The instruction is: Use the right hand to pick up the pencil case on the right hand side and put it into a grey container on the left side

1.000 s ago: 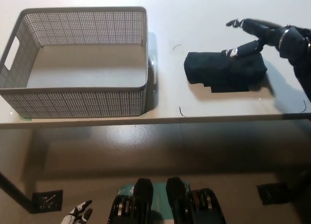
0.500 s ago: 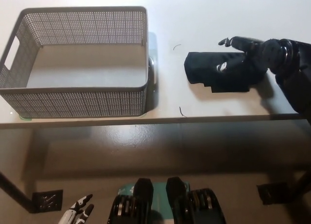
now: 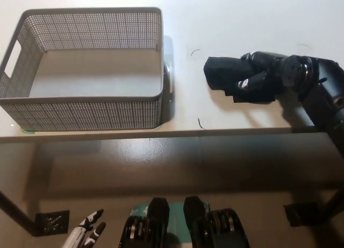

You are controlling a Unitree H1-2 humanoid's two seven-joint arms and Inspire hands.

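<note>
Pencil case (image 3: 228, 75) lengthwise left-right under right hand (image 3: 262, 76) fingers (image 3: 248, 82)

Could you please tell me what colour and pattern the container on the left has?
The container is grey with finely perforated mesh walls, clearest in the head view.

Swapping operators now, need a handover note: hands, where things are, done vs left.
Right hand: on the pencil case, fingers open over it; not gripped yet.
Left hand: resting low at lower left, fingers apart, holding nothing.
Pencil case: on the table, right side, not lifted.
Grey basket: left side, holds nothing.
Done: reach.
Left: grasp, lift, carry left, drop into basket.
</note>
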